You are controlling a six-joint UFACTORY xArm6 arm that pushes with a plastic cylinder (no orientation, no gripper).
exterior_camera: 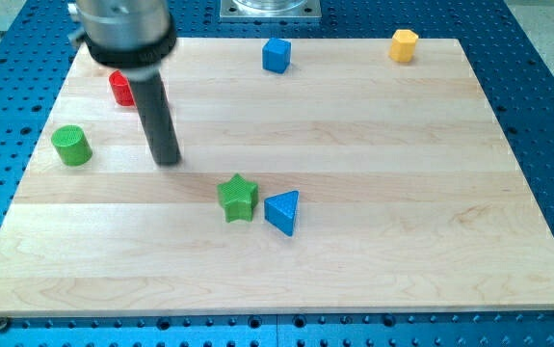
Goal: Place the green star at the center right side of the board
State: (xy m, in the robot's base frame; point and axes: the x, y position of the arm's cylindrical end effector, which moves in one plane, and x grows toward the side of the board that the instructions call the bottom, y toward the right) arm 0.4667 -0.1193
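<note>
The green star (238,197) lies a little left of the board's middle, toward the view's bottom. A blue triangular block (282,211) sits right beside it on its right, close or touching. My tip (167,160) rests on the board up and to the left of the star, a clear gap apart from it. The rod rises from the tip toward the view's top left.
A green cylinder (71,145) stands near the left edge. A red block (121,88) is partly hidden behind the rod at the top left. A blue cube (276,55) and a yellow block (404,45) sit along the top edge of the wooden board (431,212).
</note>
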